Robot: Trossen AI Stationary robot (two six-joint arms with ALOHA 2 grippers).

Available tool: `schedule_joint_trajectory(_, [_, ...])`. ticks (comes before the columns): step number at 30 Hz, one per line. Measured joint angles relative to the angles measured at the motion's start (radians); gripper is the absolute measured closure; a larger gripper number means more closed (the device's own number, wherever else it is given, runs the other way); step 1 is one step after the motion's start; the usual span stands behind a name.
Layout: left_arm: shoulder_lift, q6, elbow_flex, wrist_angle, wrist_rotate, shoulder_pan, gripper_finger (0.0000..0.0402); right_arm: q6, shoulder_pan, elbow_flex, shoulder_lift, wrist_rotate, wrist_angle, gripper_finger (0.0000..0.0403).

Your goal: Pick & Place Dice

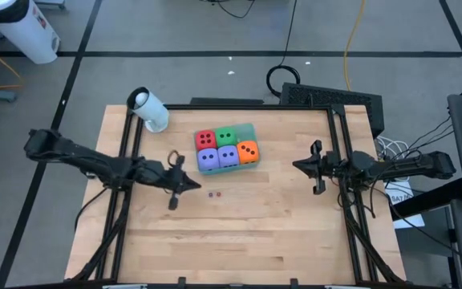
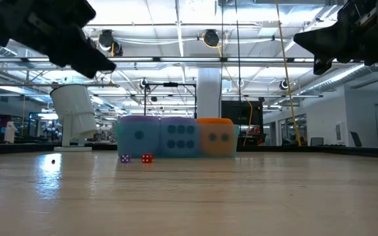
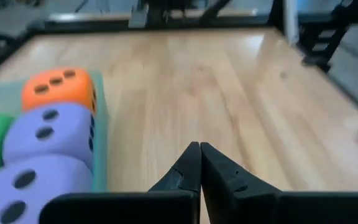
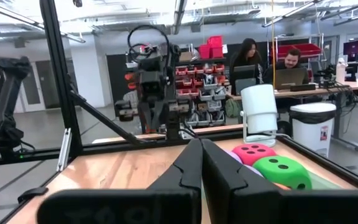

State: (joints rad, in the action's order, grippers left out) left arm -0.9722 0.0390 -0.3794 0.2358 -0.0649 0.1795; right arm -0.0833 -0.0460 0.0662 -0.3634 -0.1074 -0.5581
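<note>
Closest to the low camera is just bare counter (image 1: 239, 233), pale wood planks with a smooth, slightly glossy finish that picks up reflections. A bit farther in sit two tiny hard-looking dice (image 1: 214, 193), one purple and one red, lying side by side on the wood and apart from everything else. Behind those is the flat teal tray (image 1: 251, 128) with the five big soft cubes packed together in it: the front row is purple-blue die (image 1: 208, 159), second purple-blue die (image 1: 228, 156) and orange die (image 1: 248, 151), and the back row is red die (image 1: 205, 139) and green die (image 1: 226, 136). They look like squishy foam with rounded corners and dark round pips, all touching each other. Left end effector (image 1: 193, 186) hovers above the counter near the tray's front-left corner, its two dark, wedge-shaped fingers pressed together with nothing between them. Right end effector (image 1: 298, 166) is off on the right side, well apart from the tray, also pinched closed and empty, held up off the wood. Past the tray's back-left corner stands a white cylindrical thing (image 1: 148, 109) on a base, smooth plastic by the look of it. Beyond the counter, the right wrist view shows two people (image 4: 269, 65) sitting at a desk in the room.
</note>
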Motion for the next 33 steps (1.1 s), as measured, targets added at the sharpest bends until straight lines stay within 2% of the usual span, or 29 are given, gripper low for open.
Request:
schedule_joint_trajectory(4, [-0.139, 0.027, 0.0, 0.093, -0.082, 0.034, 0.0388, 0.003, 0.0, -0.001, 0.0, 0.0, 0.006, 0.0403])
schedule_joint_trajectory(10, [-0.316, 0.035, 0.0, 0.195, -0.154, 0.057, 0.0322, -0.003, 0.0, -0.001, 0.0, -0.001, 0.005, 0.0403])
schedule_joint_trajectory(18, [-0.49, -0.014, 0.0, 0.252, -0.151, 0.054, 0.0224, -0.002, 0.0, -0.002, 0.0, -0.001, 0.0, 0.0403])
schedule_joint_trajectory(22, [-0.546, -0.015, 0.0, 0.306, -0.084, 0.034, 0.0192, -0.002, 0.0, -0.002, 0.0, -0.007, -0.002, 0.0403])
schedule_joint_trajectory(27, [-0.606, -0.014, 0.0, 0.359, -0.037, 0.012, 0.0171, -0.002, 0.0, -0.002, 0.0, -0.061, 0.001, 0.0403])
schedule_joint_trajectory(33, [-0.671, -0.011, 0.0, 0.367, -0.009, -0.011, 0.0177, -0.002, 0.0, -0.002, 0.0, -0.076, 0.001, 0.0403])
